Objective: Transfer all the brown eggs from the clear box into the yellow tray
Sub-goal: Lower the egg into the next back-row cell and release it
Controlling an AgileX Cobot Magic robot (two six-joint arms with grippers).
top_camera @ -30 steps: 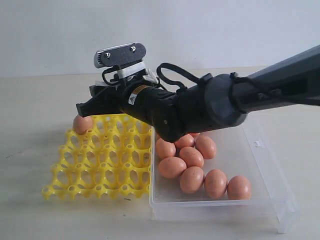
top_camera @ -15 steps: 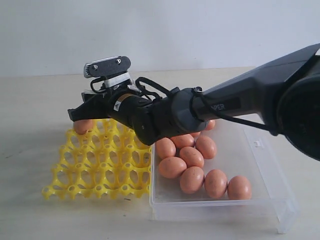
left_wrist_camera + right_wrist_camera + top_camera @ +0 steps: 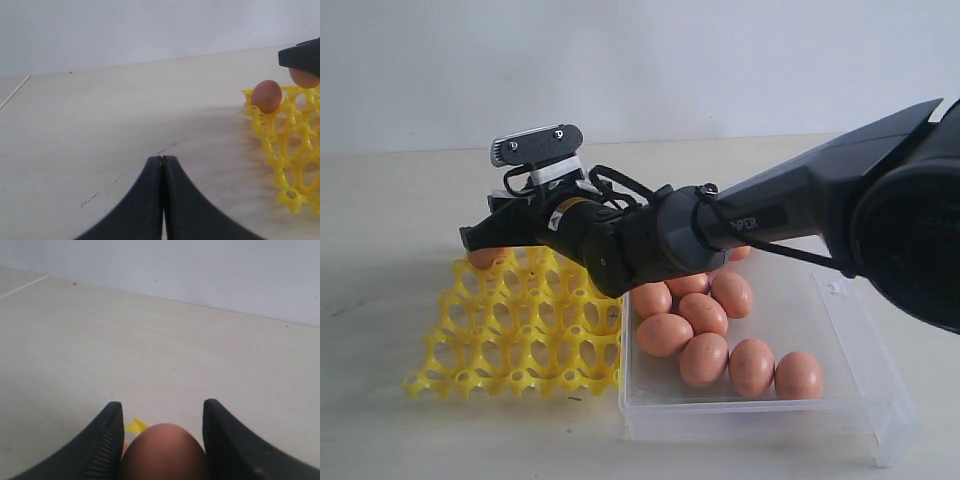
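Yellow plastic marks your target: the yellow tray (image 3: pixel 520 345) lies just beside the clear box (image 3: pixel 865 395), and your right gripper (image 3: pixel 478 238) hangs over the tray's far-left corner. Its jaws stand wide and are clamped on a brown egg (image 3: pixel 162 452) that fills the gap between them. Seen from the left wrist, that egg hangs just above the tray's far row, close to a second egg (image 3: pixel 266 96) already seated in the corner cup. Centre your egg over an empty cup next to that one, not over a raised peg, then come straight down so the shell does not scrape the lattice. Let go only once the egg rests in the cup, spread the jaws slowly, and lift straight up so you do not clip its neighbour. Your left gripper (image 3: pixel 161 162) is pressed closed with nothing in it, high over the table (image 3: pixel 100 125) well off the tray's left side, so leave it there. The remaining brown eggs (image 3: pixel 704 313) cluster in the box to the tray's right, at least seven showing, and your arm may hide others
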